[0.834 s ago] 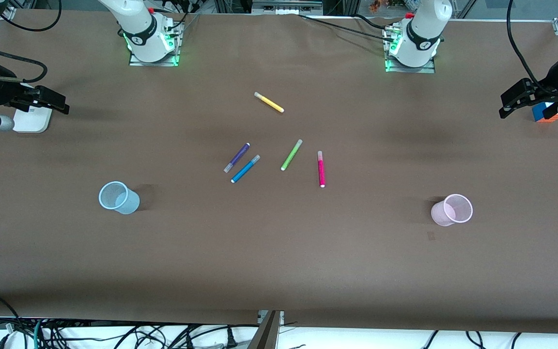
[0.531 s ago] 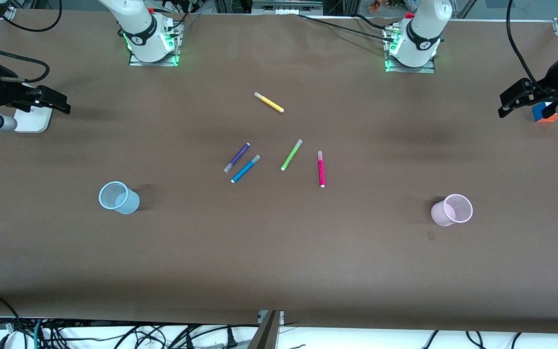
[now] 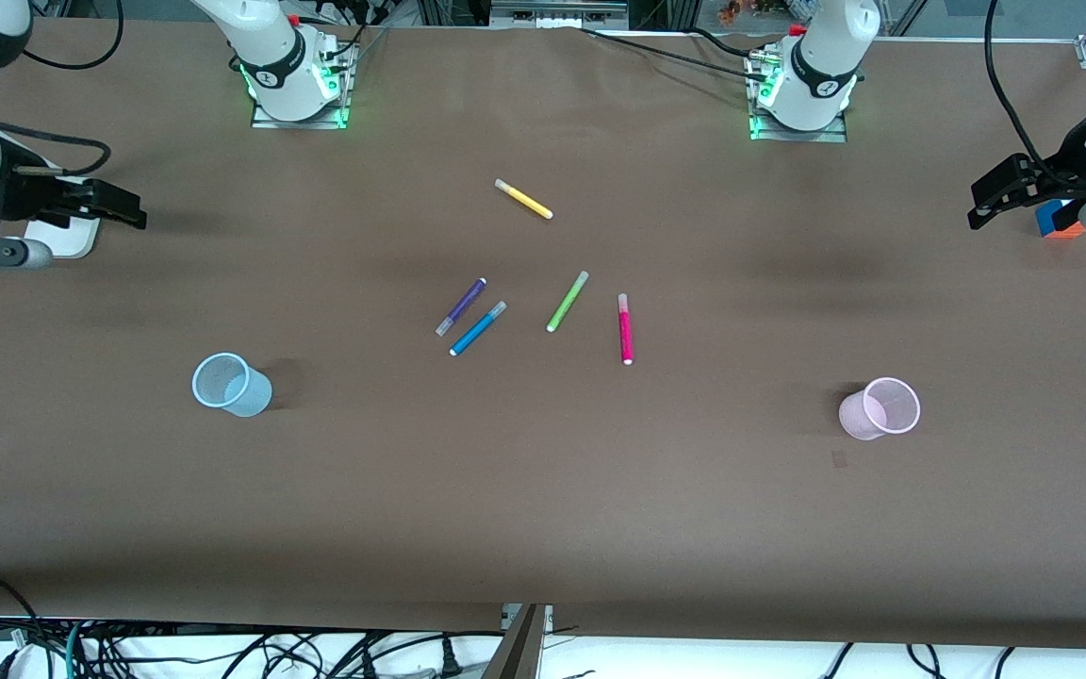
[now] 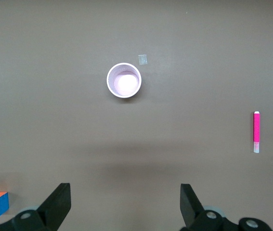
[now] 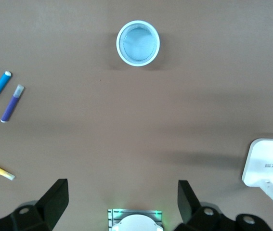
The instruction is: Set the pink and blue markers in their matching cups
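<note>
Both tools hang with fingers spread and empty — the left tool over its end of the counter, the right tool over the other end. Pink marker and blue marker lie mid-counter; the pink cup and blue cup stand upright, well apart.

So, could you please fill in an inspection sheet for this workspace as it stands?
Surface: brown table, flat.
Job's things: pink marker and blue marker lie mid-table; blue cup upright toward the right arm's end, pink cup upright toward the left arm's end; both look empty.
Clutter: purple marker, green marker, yellow marker, white device, coloured cube.
Grippers: left gripper and right gripper open, empty, over the table ends.
Cables: along the table edges.
Surroundings: framing and equipment behind the table.
</note>
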You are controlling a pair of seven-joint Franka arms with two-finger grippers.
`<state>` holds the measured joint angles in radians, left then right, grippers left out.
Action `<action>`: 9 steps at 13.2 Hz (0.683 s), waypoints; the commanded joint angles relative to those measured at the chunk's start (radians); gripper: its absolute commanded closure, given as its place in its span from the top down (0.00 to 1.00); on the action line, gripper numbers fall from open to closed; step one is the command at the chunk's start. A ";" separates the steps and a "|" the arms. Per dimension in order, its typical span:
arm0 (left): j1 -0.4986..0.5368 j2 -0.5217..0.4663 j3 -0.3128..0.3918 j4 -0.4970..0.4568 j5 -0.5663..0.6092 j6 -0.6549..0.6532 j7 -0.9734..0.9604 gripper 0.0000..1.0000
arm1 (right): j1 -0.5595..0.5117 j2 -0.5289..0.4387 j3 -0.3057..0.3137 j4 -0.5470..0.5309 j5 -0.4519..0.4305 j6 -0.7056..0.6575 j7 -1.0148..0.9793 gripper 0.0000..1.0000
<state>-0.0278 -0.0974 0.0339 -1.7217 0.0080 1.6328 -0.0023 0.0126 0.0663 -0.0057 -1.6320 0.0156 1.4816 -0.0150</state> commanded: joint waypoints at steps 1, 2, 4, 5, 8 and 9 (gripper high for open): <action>0.009 0.013 -0.009 0.022 0.006 -0.022 -0.005 1.00 | -0.014 0.018 0.007 0.026 0.001 -0.020 -0.034 1.00; 0.009 0.015 -0.011 0.019 0.004 -0.027 -0.005 1.00 | -0.014 0.017 0.007 0.023 0.001 -0.023 -0.034 1.00; 0.008 0.036 -0.011 0.019 0.004 -0.048 -0.007 1.00 | -0.005 0.017 0.013 0.026 -0.011 -0.012 -0.028 1.00; 0.008 0.051 -0.020 0.016 0.004 -0.063 -0.005 1.00 | -0.003 0.020 0.015 0.026 -0.006 -0.008 -0.026 1.00; 0.009 0.054 -0.023 0.007 0.004 -0.077 -0.007 1.00 | 0.053 0.035 0.013 0.024 -0.005 0.031 0.002 1.00; 0.009 0.054 -0.029 0.007 0.004 -0.077 -0.007 1.00 | 0.075 0.050 0.015 0.024 0.001 0.046 0.091 1.00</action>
<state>-0.0279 -0.0396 0.0197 -1.7244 0.0080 1.5739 -0.0023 0.0483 0.0884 0.0041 -1.6244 0.0164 1.5071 -0.0079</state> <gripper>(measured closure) 0.000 0.000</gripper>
